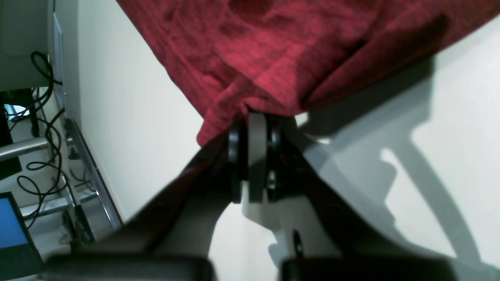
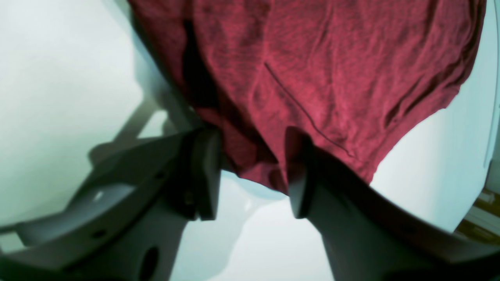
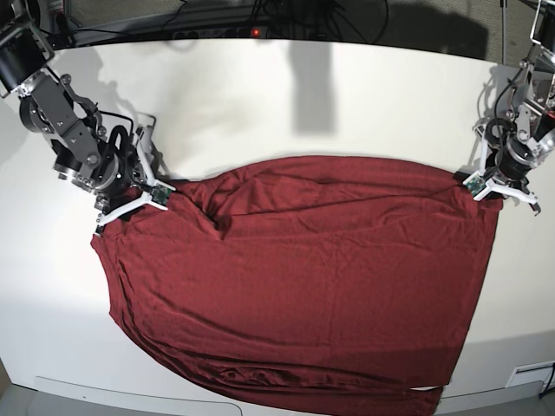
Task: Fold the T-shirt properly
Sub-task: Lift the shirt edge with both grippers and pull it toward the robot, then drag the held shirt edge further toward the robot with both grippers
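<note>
The dark red T-shirt [image 3: 303,286] lies spread wide and wrinkled over the white table [image 3: 260,104], its lower hem near the front edge. At the cloth's upper right corner in the base view, my left gripper [image 3: 486,192] pinches it. The left wrist view shows this gripper [image 1: 254,117] shut on a bunched edge of the T-shirt [image 1: 293,47]. My right gripper [image 3: 160,198] is at the upper left corner. In the right wrist view its jaws [image 2: 252,140] stand apart, with a fold of the T-shirt [image 2: 332,78] hanging between the fingers.
Beyond the table edge in the left wrist view are black cables [image 1: 43,117] and a blue screen [image 1: 11,226]. More cables [image 3: 286,13] run behind the table's far edge. A white tag [image 3: 529,377] sits at the front right corner.
</note>
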You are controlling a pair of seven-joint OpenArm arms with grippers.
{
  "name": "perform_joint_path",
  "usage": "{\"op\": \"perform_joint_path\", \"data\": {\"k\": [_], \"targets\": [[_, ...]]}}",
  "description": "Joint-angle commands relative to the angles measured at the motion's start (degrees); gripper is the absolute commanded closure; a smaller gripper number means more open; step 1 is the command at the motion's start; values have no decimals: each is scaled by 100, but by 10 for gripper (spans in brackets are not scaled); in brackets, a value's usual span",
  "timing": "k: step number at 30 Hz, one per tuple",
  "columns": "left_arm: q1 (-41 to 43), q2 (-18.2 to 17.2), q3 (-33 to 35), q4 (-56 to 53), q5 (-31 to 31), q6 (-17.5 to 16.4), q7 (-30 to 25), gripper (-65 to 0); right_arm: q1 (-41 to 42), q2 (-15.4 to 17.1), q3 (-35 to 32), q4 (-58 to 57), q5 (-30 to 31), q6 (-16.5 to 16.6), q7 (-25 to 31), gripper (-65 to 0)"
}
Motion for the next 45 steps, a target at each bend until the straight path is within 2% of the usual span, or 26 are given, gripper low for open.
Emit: {"op": "perform_joint_path", "data": {"k": [1,4,6,8,12,13,17,21,23,29,33,35,41,45], "targets": [[142,72,114,-109,-131,-691,275,0,79,74,33,33,11,39,44,-205],[144,72,114,-109,-188,-688,275,0,81,28,33,31,9,9,28,-103],[144,72,114,-109,-435,-673,275,0,79,-33,33,31,9,-136,-20,-47],[144,72,114,-109,-846,-669,275,0,79,-114,33,31,11,-463,-195,0],[146,39,107,-107,-1899,-671,365,0,83,-170,44,33,66,-1445,-208,0],[146,0,107,-103,-2218,-673,428,0,98,-166,70,33,149,-1606,-155,0],[208,-352,103,81,-3211,-699,448,0,238,15,280,37,964,-1526,-136,0],[216,-737,103,426,-3936,-695,442,0,326,144,616,37,1281,-1397,-195,0],[197,-837,63,610,-4100,-695,402,0,332,118,772,37,1379,-1335,-192,0],[-9,-848,-452,772,-4505,-643,398,0,334,-22,1005,35,1384,-1316,-184,0],[-184,-848,-852,772,-4835,48,382,0,476,-236,1058,-68,1368,-1318,-186,0],[-271,-852,-990,769,-4979,282,389,0,629,-396,1058,-269,1364,-1316,-188,0],[-463,-846,-1016,758,-4999,321,352,0,1172,-951,1058,-1130,1366,-1311,-173,0],[-466,-844,-1014,754,-4994,431,177,0,1475,-1189,1058,-1547,1364,-1309,-162,0]]}}
